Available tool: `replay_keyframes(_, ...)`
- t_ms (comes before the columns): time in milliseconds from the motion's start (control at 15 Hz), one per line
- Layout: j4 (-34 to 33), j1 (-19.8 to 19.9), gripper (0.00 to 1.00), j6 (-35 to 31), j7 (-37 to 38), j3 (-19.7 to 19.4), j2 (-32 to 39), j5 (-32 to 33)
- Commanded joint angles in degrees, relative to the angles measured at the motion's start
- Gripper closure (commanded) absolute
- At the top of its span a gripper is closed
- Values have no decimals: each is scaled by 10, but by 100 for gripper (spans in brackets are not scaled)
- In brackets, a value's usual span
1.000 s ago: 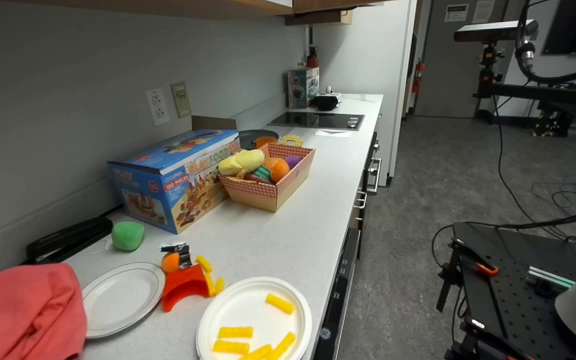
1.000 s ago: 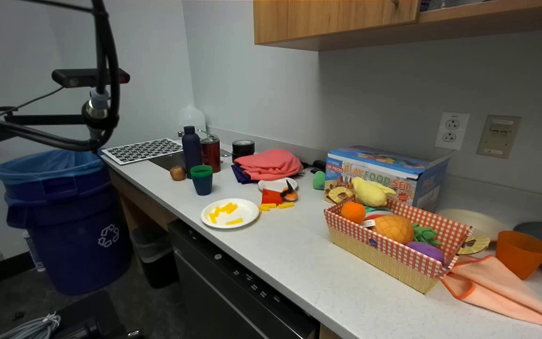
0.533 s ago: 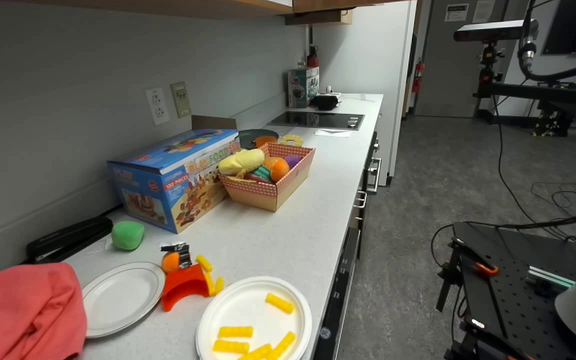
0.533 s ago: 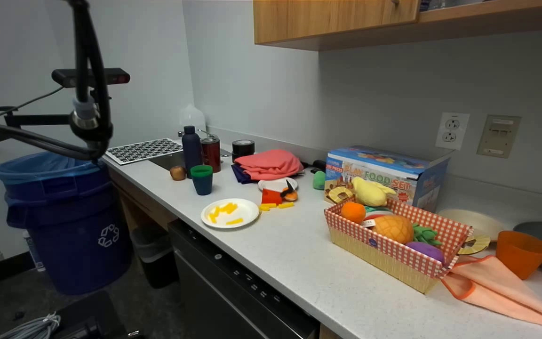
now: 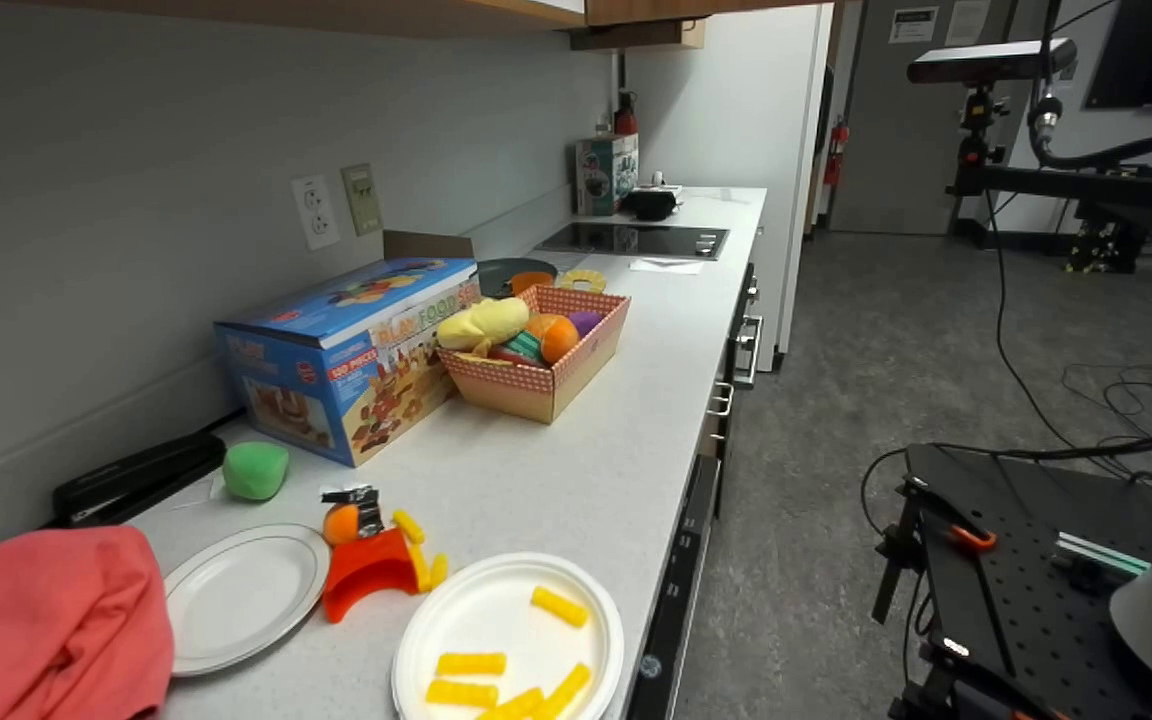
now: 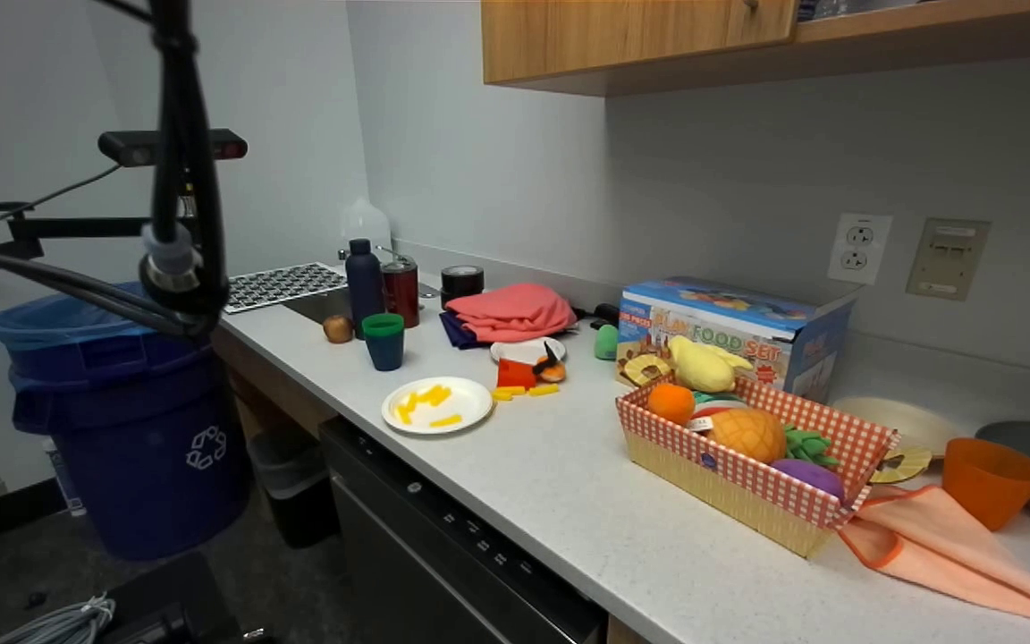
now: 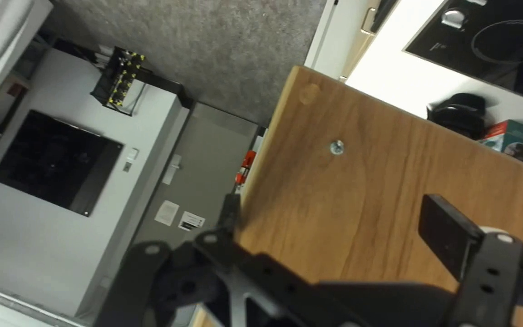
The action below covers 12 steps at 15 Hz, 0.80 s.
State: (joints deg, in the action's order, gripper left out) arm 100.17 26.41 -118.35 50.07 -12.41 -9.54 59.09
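My gripper (image 7: pixel 332 206) shows in the wrist view, with its black fingers wide apart and nothing held between them. Behind the gap is a brown wooden panel (image 7: pixel 370 181) with a screw and a round mark. One finger (image 7: pixel 230 211) overlaps the panel's left edge in the picture; I cannot tell whether it touches. The other finger (image 7: pixel 445 236) is over the panel's face, with a small white thing partly hidden behind it. The gripper is outside both exterior views. Black arm cables (image 6: pixel 184 224) hang at the upper left of an exterior view.
A wooden upper cabinet (image 6: pixel 640 40) hangs over the counter. Below are a red-checked basket (image 6: pixel 703 478) of toy food, a play food box (image 6: pixel 721 326), a plate (image 6: pixel 443 429) with yellow sticks, a cup (image 6: pixel 384 349) and a bottle (image 6: pixel 363 286). A cooktop (image 7: pixel 511 43) lies farther along.
The arm's cables shift left, then back right and lower in an exterior view. The wooden lower edge at the top of an exterior view reaches farther right. The counter things stay put.
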Motion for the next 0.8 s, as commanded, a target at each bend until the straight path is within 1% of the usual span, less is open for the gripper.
replay_keyframes(0, -51, -20, 0, 61, 29, -21, 39, 24)
replay_keyframes(67, -58, -23, 0, 76, 32, -24, 44, 25)
replay_keyframes(133, -25, -28, 0, 45, 18, -30, 21, 13)
replay_keyframes(333, -38, -31, 0, 63, 22, -32, 33, 13)
replay_keyframes(733, -41, -30, 0, 64, 22, -33, 35, 13)
